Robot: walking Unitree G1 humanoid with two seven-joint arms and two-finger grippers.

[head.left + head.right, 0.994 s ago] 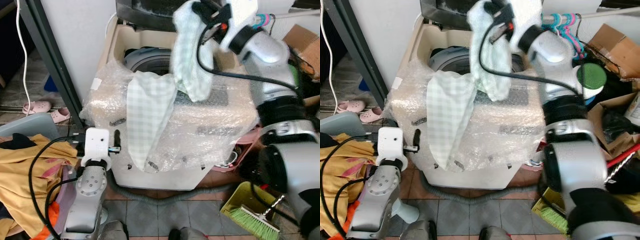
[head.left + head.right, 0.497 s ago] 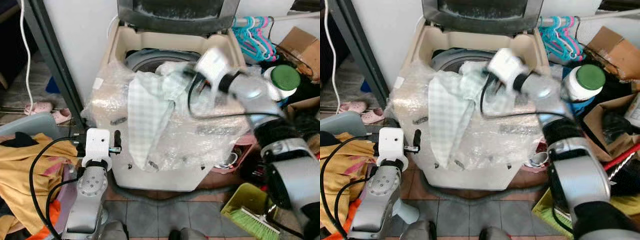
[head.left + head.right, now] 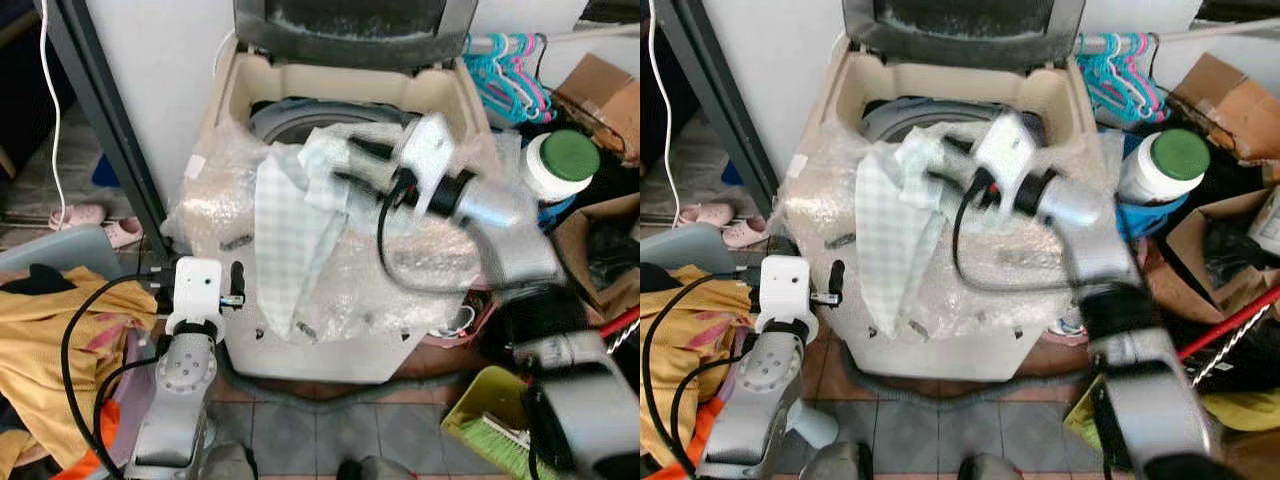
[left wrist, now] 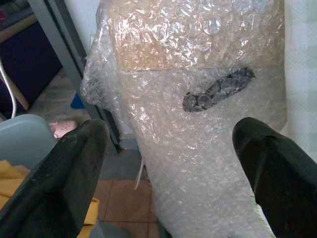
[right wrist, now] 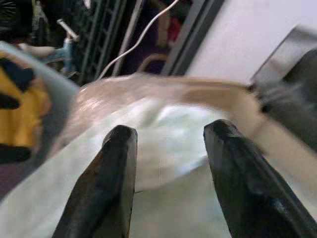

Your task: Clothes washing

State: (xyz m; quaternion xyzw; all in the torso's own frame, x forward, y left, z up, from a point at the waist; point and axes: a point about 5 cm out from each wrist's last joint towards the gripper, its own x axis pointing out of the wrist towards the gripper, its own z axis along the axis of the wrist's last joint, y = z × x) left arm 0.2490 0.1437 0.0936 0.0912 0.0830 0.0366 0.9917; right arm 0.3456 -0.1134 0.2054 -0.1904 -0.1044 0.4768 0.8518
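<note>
The right hand [image 3: 940, 165], fingers apart and holding nothing, hovers at the checked cloth [image 3: 290, 230] draped over the washing machine [image 3: 350, 100] rim, likely needing a fresh grip to load it.

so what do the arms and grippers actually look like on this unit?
Both arms are silver metal with black joint sections. Each wrist carries a white boxy camera housing, with a loose black cable looping from it down the arm. The left gripper and right gripper each have two long, matte black fingers with rounded tips. A small red detail sits by the right wrist housing.
</note>
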